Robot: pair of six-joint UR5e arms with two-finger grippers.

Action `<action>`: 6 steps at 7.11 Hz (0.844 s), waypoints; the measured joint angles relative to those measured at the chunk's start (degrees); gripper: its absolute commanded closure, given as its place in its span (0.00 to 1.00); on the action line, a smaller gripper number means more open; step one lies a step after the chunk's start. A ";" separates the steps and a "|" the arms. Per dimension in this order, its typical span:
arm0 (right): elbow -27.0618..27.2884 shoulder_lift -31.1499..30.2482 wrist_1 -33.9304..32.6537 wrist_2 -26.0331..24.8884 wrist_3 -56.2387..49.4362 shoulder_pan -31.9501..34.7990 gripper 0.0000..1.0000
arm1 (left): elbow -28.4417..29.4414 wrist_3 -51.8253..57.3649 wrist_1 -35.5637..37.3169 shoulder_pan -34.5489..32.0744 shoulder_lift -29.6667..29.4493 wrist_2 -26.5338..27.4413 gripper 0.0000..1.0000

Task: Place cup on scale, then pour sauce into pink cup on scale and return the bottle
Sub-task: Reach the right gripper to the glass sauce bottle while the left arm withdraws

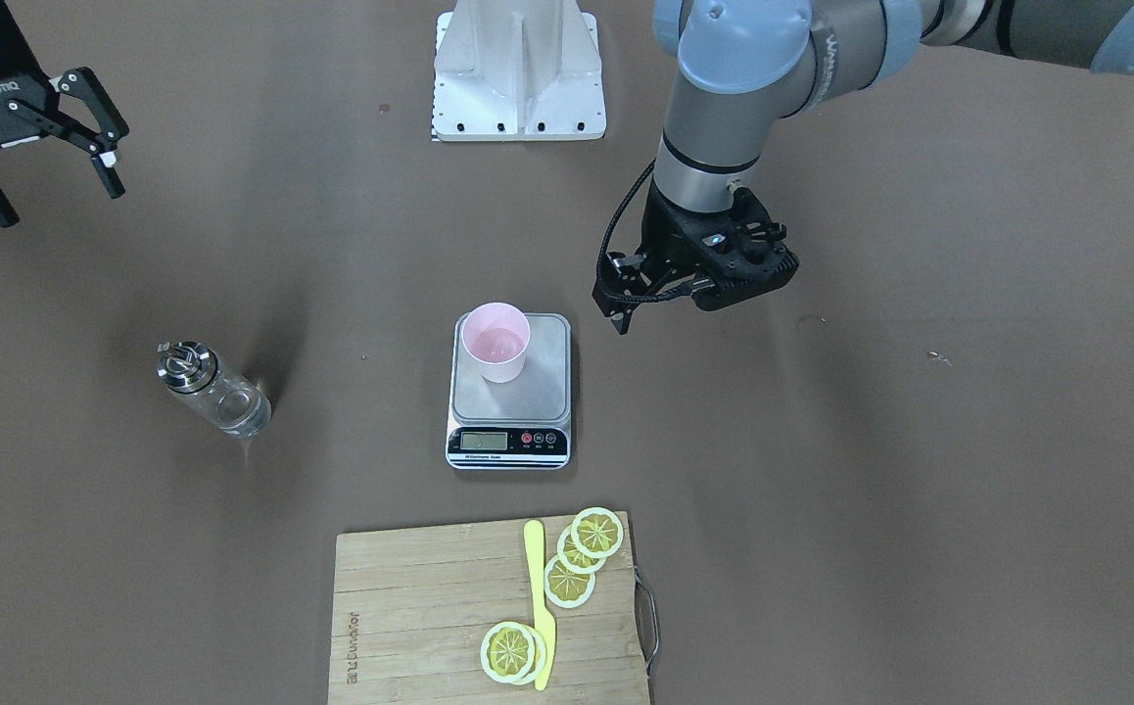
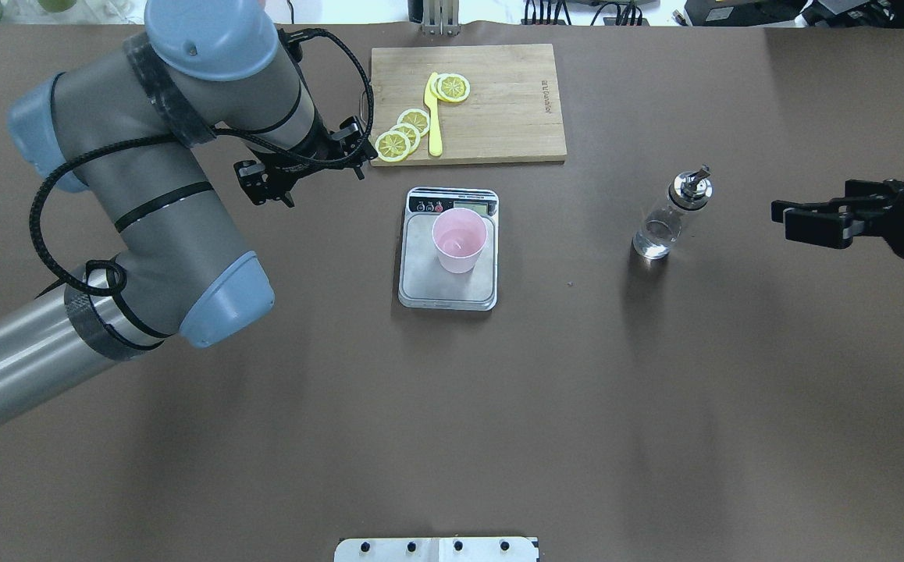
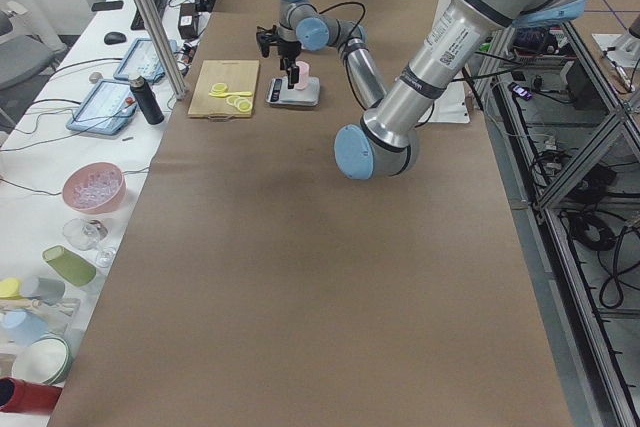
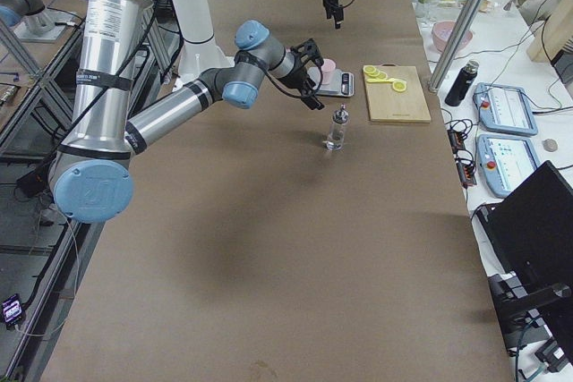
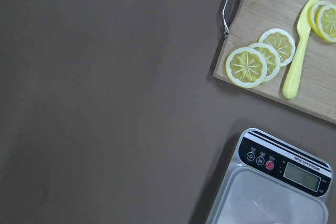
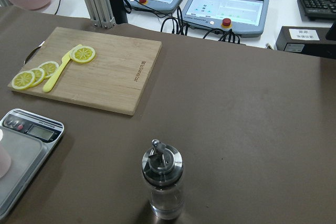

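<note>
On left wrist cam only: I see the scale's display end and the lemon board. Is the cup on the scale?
Observer: Yes, the cup stands upright on the scale platform.
Operator: Bottle?
Observer: The bottle stands upright on the table, to the robot's right of the scale, with nothing touching it.
Operator: Right tool?
Observer: The right tool hangs open, apart from the bottle and further to the robot's right.
</note>
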 measured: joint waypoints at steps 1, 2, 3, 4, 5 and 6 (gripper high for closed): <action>-1.48 -0.55 2.31 -6.37 1.12 -5.26 0.01 | -0.04 1.80 -0.13 -0.18 0.84 0.09 0.02; -4.81 -0.79 6.90 -10.86 1.79 -8.79 0.01 | -0.04 3.37 -0.30 -0.27 1.71 0.19 0.02; -9.47 -0.92 13.14 -13.30 2.11 -10.62 0.02 | 0.02 4.31 -0.41 -0.31 2.14 0.25 0.02; -13.87 -0.93 18.87 -14.98 2.15 -11.71 0.03 | 0.09 4.72 -0.45 -0.34 2.31 0.30 0.02; -17.04 -0.80 22.94 -16.35 1.96 -12.48 0.04 | 0.13 4.86 -0.46 -0.36 2.36 0.35 0.02; -19.47 -0.49 26.31 -17.10 1.51 -12.88 0.04 | 0.19 4.91 -0.47 -0.39 2.38 0.38 0.02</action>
